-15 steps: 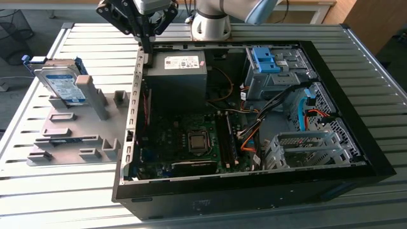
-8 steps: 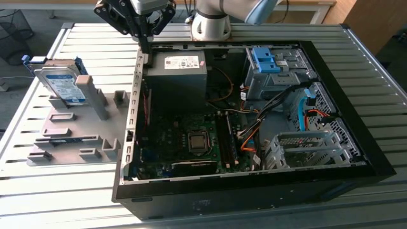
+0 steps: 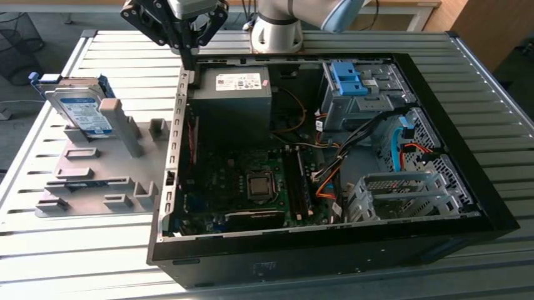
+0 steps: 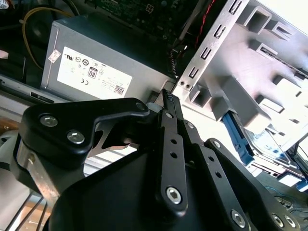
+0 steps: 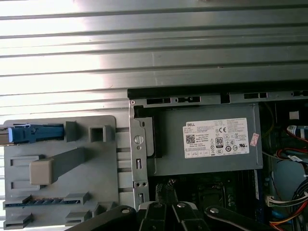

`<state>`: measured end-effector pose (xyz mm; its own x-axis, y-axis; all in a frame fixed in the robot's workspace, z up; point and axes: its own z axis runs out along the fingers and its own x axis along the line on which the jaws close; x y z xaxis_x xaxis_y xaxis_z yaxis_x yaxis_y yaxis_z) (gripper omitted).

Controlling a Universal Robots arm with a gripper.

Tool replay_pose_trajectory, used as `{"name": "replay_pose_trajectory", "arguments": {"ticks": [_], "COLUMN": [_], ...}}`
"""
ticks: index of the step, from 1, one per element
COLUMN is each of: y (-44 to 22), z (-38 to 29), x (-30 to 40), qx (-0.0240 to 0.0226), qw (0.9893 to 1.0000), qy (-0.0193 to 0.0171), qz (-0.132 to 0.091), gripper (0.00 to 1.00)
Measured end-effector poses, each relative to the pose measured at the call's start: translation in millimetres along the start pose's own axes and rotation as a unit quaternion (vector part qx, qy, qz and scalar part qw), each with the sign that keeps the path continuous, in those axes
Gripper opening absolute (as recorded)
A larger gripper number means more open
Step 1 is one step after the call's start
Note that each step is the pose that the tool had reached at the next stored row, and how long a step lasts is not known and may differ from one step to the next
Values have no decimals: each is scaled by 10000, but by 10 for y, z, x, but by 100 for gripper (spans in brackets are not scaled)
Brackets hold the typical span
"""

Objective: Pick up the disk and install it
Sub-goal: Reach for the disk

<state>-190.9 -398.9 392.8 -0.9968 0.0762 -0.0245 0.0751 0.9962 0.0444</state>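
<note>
From my remote seat, the job reads as not yet begun (that is my judgement from how things lie). The disk (image 3: pixel 77 111) stands on edge, leaning, in the grey fixture (image 3: pixel 92 181) on the desk (image 3: pixel 467 69), at the fixture's end nearest the desk's far corner on the exterior view's left. In the second wrist view I catch its silver face and blue caddy rail (image 4: pixel 265 143) slotted behind a grey post, and nothing grips it.

The gripper (image 3: pixel 190 61) hangs over the far wall of the open computer case (image 3: pixel 488 209), just beside the power supply (image 3: pixel 234 100), and apart from the disk, with the case wall and part of the fixture between them. Its fingers (image 4: pixel 169 103) look pressed together, and I see nothing between them.

Inside the case, the grey drive bay (image 3: pixel 367 106) with its blue bracket (image 3: pixel 346 78) sits at the far side, toward the exterior view's right. I cannot tell from here which slot is meant for the drive.

So by my count, both parts are outstanding: the pick-up and the install.
</note>
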Motion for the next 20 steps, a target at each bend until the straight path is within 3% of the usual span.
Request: {"name": "replay_pose_trajectory", "arguments": {"ticks": [20], "y": [-6], "z": [-1], "x": [79], "qx": [0], "qw": [10000], "qy": [0], "qz": [0], "gripper": [11]}}
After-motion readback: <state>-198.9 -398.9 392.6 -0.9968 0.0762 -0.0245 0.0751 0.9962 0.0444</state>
